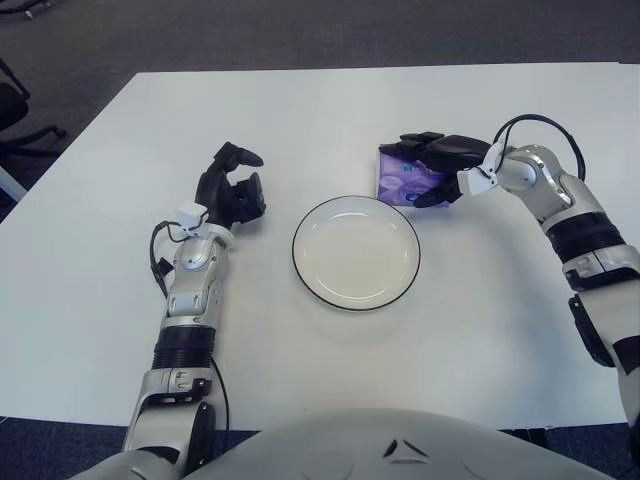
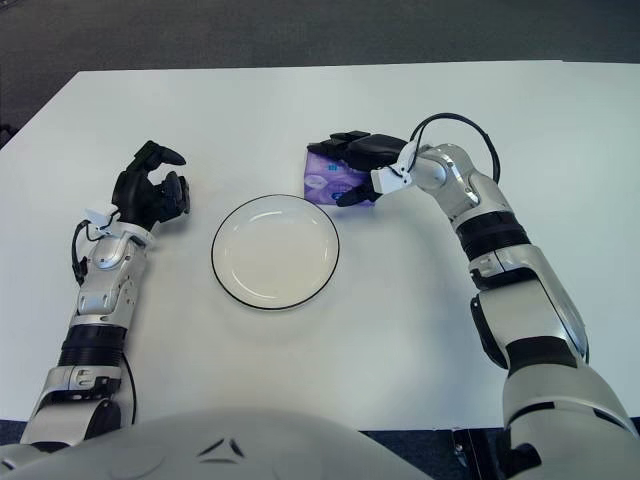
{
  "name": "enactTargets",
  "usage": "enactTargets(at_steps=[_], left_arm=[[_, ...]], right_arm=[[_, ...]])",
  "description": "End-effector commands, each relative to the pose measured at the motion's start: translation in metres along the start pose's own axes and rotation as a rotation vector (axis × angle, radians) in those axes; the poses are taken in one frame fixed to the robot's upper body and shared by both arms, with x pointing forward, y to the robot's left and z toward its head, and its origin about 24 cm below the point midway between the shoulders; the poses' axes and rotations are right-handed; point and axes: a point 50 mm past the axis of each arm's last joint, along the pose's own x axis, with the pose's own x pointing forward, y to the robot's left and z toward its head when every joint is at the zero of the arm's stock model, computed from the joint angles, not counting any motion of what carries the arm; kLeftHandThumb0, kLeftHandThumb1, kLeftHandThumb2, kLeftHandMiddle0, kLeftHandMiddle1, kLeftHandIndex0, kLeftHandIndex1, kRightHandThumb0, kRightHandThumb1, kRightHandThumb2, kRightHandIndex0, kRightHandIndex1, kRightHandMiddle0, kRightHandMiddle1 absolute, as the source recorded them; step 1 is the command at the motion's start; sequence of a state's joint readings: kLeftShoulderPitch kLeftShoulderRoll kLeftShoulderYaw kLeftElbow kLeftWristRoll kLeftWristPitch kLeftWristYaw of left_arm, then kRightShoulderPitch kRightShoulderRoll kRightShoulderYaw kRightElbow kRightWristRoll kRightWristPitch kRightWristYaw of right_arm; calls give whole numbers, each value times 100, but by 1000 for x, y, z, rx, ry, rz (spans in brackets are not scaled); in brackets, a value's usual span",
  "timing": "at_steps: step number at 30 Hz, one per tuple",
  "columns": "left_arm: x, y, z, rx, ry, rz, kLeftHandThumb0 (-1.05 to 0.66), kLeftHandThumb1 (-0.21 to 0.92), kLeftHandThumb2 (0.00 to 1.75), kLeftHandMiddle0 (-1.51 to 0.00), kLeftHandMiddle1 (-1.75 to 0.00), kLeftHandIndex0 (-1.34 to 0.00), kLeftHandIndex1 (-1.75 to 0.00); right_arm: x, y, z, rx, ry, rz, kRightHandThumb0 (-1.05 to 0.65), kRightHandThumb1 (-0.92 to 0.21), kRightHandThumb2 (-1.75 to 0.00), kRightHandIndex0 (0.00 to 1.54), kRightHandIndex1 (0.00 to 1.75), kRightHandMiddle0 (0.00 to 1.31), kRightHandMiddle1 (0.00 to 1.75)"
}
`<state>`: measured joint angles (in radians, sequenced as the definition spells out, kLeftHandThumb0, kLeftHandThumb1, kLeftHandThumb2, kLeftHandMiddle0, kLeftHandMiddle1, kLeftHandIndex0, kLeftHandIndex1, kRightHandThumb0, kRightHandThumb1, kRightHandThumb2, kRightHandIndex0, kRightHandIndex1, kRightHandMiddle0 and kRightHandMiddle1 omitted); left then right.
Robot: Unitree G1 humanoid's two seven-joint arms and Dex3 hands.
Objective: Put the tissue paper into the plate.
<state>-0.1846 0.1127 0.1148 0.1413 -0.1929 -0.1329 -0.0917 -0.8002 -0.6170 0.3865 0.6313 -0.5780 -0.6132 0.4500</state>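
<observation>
White table [image 1: 480, 330] seen from above, with a round white plate [image 1: 356, 252], rimmed in black, near its middle and bare inside. Just beyond the plate's far right edge, a purple tissue paper pack [image 1: 398, 178], lying on the table surface, close to the rim but outside it; whether pack and rim touch cannot be told. Over the right part of the pack, right hand [image 1: 441, 164], dark fingers [image 1: 419, 140] laid along the far edge and top, thumb [image 2: 349, 196] curled at the near side, still open around the pack, not yet in a grasp; left half of the pack still showing. Silver right forearm [image 1: 560, 205] running from the hand towards the right and near edge, a black cable [image 1: 530, 124] looping above the wrist. To the left of the plate, well apart from it, left hand [image 1: 231, 190], idle, holding nothing, fingers loosely curled with the tips apart; contact with the table cannot be told. Left forearm [image 1: 192, 290] stretching from that hand straight towards the near edge, a thin black cable [image 1: 157, 260] hanging at its left side. Dark carpet [image 1: 300, 30] beyond the far edge of the table, and part of a black chair [image 1: 12, 110] at far left
</observation>
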Motion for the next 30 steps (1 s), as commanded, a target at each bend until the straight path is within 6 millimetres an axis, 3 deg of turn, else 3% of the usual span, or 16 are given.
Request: enactTargets(at_steps=[1,9,11,14,17,20,21,22,24,26,30], left_arm=[[-65,-7,-74,-129,295,121,-43,49,110,-125,-175,-48,-175],[-66,-6,-73,-115,285,124,-43,50,109,-125,-175,-47,-175],[-66,-6,-72,-111,283,124,-42,50,109,-126,-175,-47,-175],[-66,-6,-72,-110,281,124,-42,50,109,-126,-175,-47,-175],[-66,-6,-72,-114,280,127,-42,51,108,-126,-175,-47,-175],[-66,-6,-72,-114,279,129,-42,51,108,-126,-175,-47,-175],[-65,-6,-72,-111,279,129,-42,51,108,-125,-175,-47,-175],[-65,-5,-72,-109,280,130,-42,51,108,-125,-175,-46,-175],[-65,-5,-72,-104,280,130,-42,51,107,-125,-175,-46,-175],[-65,-5,-72,-99,279,129,-42,52,107,-125,-175,-46,-175],[-65,-5,-71,-95,274,127,-42,52,107,-125,-175,-46,-175]], right_arm=[[-7,24,-14,-79,92,60,-84,-92,-46,0,0,0,33],[-9,26,-15,-233,110,-75,-61,-87,-48,11,7,0,67],[-10,28,-19,-255,126,-107,-53,-74,-65,6,40,0,89],[-11,31,-23,-268,134,-134,-41,-57,-85,2,71,3,111],[-10,32,-23,-270,130,-166,-13,-38,-113,1,109,12,135],[-10,33,-24,-259,131,-195,6,-28,-131,0,146,23,160],[-10,34,-24,-248,136,-204,9,-27,-133,0,152,25,163],[-10,35,-25,-240,140,-211,20,-36,-123,16,160,33,167],[-10,36,-26,-225,148,-225,30,-45,-113,29,167,40,171],[-10,39,-27,-200,155,-245,38,-43,-116,42,172,51,173],[-12,43,-30,-149,157,-293,44,-37,-124,54,174,64,174]])
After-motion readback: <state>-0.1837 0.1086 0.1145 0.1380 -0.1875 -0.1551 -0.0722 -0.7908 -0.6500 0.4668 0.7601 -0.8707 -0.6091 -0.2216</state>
